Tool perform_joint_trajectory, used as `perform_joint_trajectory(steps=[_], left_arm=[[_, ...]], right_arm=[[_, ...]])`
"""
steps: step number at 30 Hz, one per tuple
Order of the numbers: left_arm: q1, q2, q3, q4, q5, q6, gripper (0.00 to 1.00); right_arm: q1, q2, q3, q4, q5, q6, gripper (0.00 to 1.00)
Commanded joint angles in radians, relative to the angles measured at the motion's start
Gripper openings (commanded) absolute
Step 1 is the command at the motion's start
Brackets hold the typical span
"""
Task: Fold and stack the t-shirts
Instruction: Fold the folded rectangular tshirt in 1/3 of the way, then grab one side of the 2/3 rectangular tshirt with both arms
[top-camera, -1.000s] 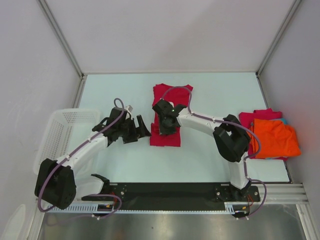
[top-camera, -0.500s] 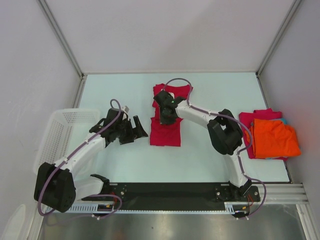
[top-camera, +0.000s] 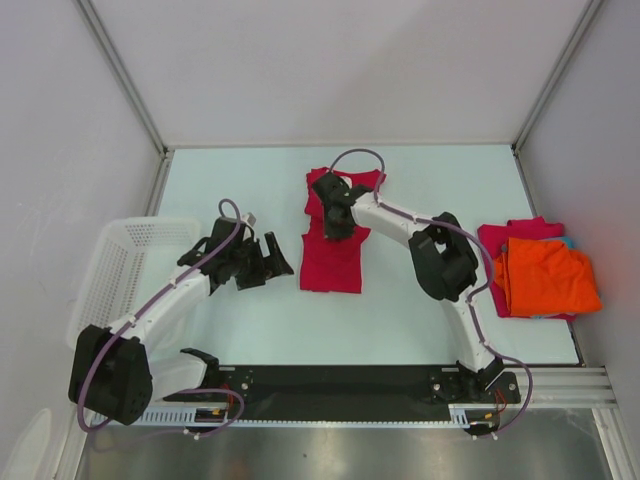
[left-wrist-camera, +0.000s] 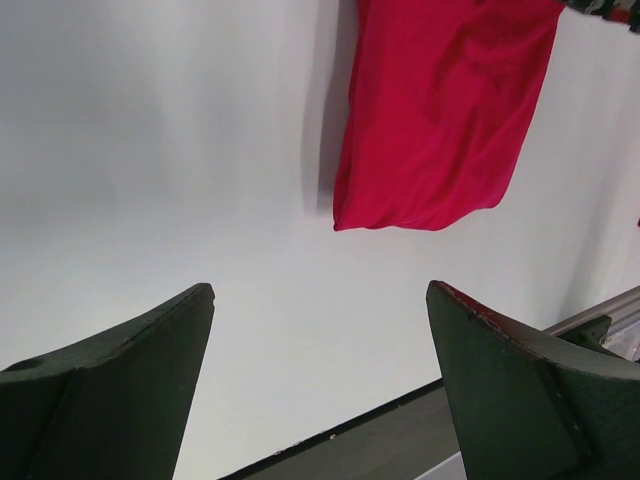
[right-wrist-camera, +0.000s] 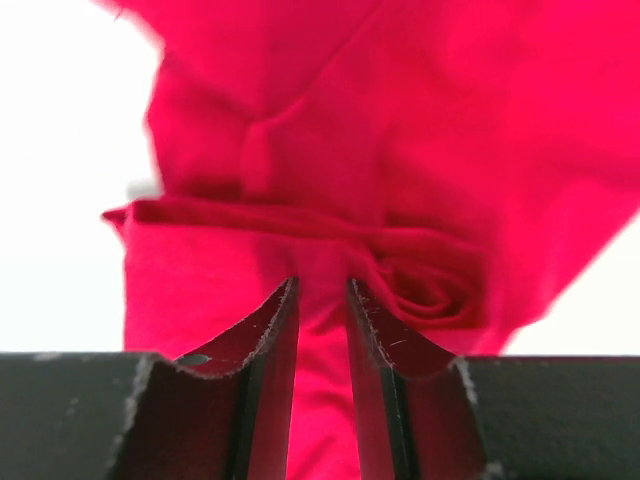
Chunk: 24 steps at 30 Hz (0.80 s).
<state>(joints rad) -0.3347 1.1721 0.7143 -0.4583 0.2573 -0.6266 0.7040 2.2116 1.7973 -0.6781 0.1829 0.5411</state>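
Observation:
A crimson red t-shirt (top-camera: 332, 262) lies folded into a long strip at the table's middle. It also shows in the left wrist view (left-wrist-camera: 440, 110) and fills the right wrist view (right-wrist-camera: 400, 150). My right gripper (top-camera: 334, 212) is over the strip's far half and is part open on the red cloth (right-wrist-camera: 322, 300). My left gripper (top-camera: 277, 255) is open and empty, just left of the strip's near half, with bare table between its fingers (left-wrist-camera: 500, 380). A folded orange t-shirt (top-camera: 545, 277) lies on magenta-pink (top-camera: 495, 240) cloth at the right, with a teal edge showing.
A white lattice basket (top-camera: 125, 265) stands at the table's left edge beside my left arm. The black base rail (top-camera: 340, 380) runs along the near edge. Grey walls enclose the table on three sides.
My right gripper has moved toward the far end of the strip, drawing red cloth with it. My left gripper has drawn back a little to the left.

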Motion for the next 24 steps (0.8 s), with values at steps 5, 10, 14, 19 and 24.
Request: perform_joint_trajectory(steps=[5,10,14,19,24], left_arm=[[0.011,0.032,-0.052,0.079,0.048,0.015,0.93],[0.013,0.052,-0.069,0.110,0.062,0.010,0.93],[0.011,0.063,-0.087,0.136,0.080,-0.004,0.93],[0.008,0.092,-0.114,0.202,0.103,-0.024,0.93],[-0.009,0.139,-0.145,0.282,0.100,-0.031,0.93]], right_arm=[[-0.109,-0.125,-0.044,0.008,0.066,-0.064,0.31],[-0.115,-0.223,-0.096,-0.004,0.081,-0.079,0.32],[-0.106,-0.311,-0.229,-0.002,0.069,-0.066,0.33],[-0.090,-0.401,-0.384,0.015,0.037,-0.027,0.34],[-0.070,-0.455,-0.524,0.054,-0.037,0.022,0.39]])
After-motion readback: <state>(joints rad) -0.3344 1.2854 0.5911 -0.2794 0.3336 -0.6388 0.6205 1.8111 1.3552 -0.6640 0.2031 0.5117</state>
